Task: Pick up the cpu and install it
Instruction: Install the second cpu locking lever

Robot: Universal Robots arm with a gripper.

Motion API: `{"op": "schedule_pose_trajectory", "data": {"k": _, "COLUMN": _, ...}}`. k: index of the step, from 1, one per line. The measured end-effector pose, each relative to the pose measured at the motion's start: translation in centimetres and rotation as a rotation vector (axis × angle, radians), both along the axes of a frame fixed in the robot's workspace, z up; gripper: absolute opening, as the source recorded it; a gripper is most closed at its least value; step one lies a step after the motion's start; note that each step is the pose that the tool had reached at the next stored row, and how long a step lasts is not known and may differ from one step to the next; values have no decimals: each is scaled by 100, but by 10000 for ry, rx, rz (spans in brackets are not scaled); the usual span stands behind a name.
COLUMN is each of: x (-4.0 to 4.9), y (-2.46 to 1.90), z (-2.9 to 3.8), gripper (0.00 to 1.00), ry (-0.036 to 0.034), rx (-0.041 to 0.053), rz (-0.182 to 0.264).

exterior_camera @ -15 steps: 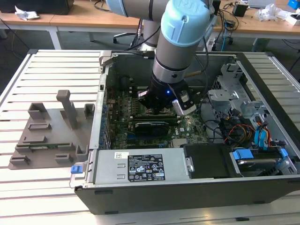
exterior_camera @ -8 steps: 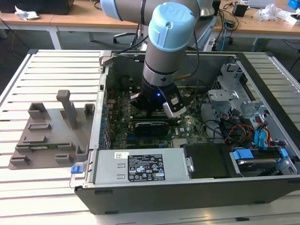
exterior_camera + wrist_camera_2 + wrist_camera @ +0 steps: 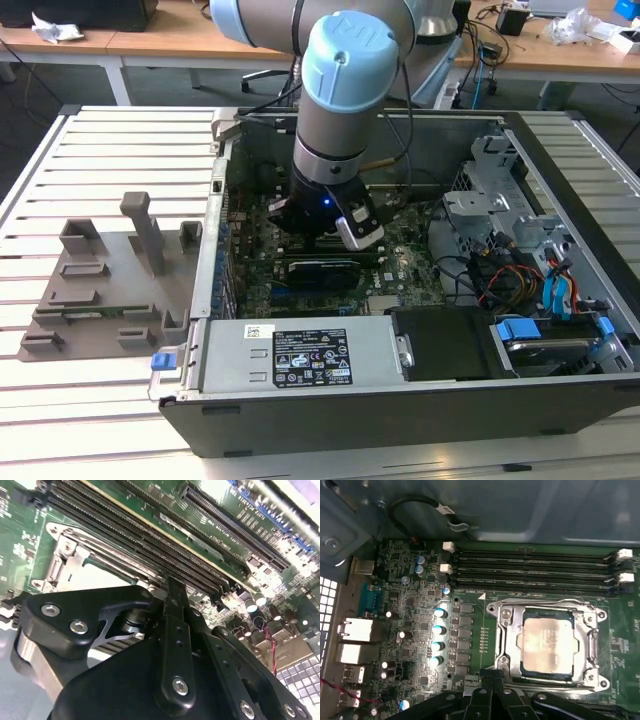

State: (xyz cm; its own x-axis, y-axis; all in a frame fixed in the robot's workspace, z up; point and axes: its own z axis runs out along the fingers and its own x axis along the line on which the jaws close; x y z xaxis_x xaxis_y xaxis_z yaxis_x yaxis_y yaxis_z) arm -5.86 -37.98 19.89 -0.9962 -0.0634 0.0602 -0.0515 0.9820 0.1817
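The cpu [image 3: 547, 647], a flat square chip with a silvery top, lies inside the socket frame [image 3: 502, 630] on the green motherboard [image 3: 470, 630]. In the first wrist view my gripper [image 3: 493, 681] is beside the socket's edge. Its black fingers are together with nothing between them, and it is clear of the chip. In the exterior view the gripper [image 3: 332, 232] hangs low inside the open computer case [image 3: 400, 410], over the board. The second wrist view shows the gripper [image 3: 173, 586] shut, near the memory slots [image 3: 150, 545], with the socket frame [image 3: 65, 555] beside it.
A grey power supply box [image 3: 300, 365] with a white label lies along the case's near side. A drive cage [image 3: 500, 200] and coloured cables [image 3: 520, 280] are at the exterior view's right. A grey fixture plate [image 3: 110, 270] with upright posts sits outside the case, on the slatted table.
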Motion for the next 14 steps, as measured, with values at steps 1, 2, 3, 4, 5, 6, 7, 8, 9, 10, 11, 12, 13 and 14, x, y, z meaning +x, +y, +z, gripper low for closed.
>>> {"op": "schedule_pose_trajectory", "data": {"k": 1, "x": -10, "y": 19, "z": -10, "gripper": 11, "ry": 1, "rx": 6, "rz": 28}}
{"op": "schedule_pose_trajectory", "data": {"k": 2, "x": -12, "y": 32, "z": -13, "gripper": 11, "ry": 4, "rx": 12, "rz": 39}}
{"op": "schedule_pose_trajectory", "data": {"k": 3, "x": -12, "y": 44, "z": -14, "gripper": 11, "ry": 2, "rx": 17, "rz": 51}}
{"op": "schedule_pose_trajectory", "data": {"k": 4, "x": -11, "y": 47, "z": -16, "gripper": 11, "ry": 0, "rx": 24, "rz": 58}}
{"op": "schedule_pose_trajectory", "data": {"k": 5, "x": -11, "y": 47, "z": -16, "gripper": 11, "ry": -2, "rx": 24, "rz": 59}}
{"op": "schedule_pose_trajectory", "data": {"k": 6, "x": -10, "y": 39, "z": -15, "gripper": 11, "ry": -7, "rx": 31, "rz": 62}}
{"op": "schedule_pose_trajectory", "data": {"k": 7, "x": -10, "y": 30, "z": -13, "gripper": 11, "ry": -11, "rx": 32, "rz": 61}}
{"op": "schedule_pose_trajectory", "data": {"k": 8, "x": -9, "y": 21, "z": -8, "gripper": 11, "ry": -13, "rx": 30, "rz": 62}}
{"op": "schedule_pose_trajectory", "data": {"k": 9, "x": -9, "y": 7, "z": 7, "gripper": 11, "ry": -13, "rx": 23, "rz": 62}}
{"op": "schedule_pose_trajectory", "data": {"k": 10, "x": -10, "y": 5, "z": 20, "gripper": 11, "ry": -13, "rx": 33, "rz": 63}}
{"op": "schedule_pose_trajectory", "data": {"k": 11, "x": -10, "y": 4, "z": 48, "gripper": 11, "ry": -11, "rx": 31, "rz": 61}}
{"op": "schedule_pose_trajectory", "data": {"k": 12, "x": -11, "y": 3, "z": 81, "gripper": 11, "ry": -8, "rx": 25, "rz": 61}}
{"op": "schedule_pose_trajectory", "data": {"k": 13, "x": -10, "y": 4, "z": 109, "gripper": 11, "ry": -9, "rx": 24, "rz": 60}}
{"op": "schedule_pose_trajectory", "data": {"k": 14, "x": -6, "y": 8, "z": 129, "gripper": 11, "ry": -9, "rx": 24, "rz": 61}}
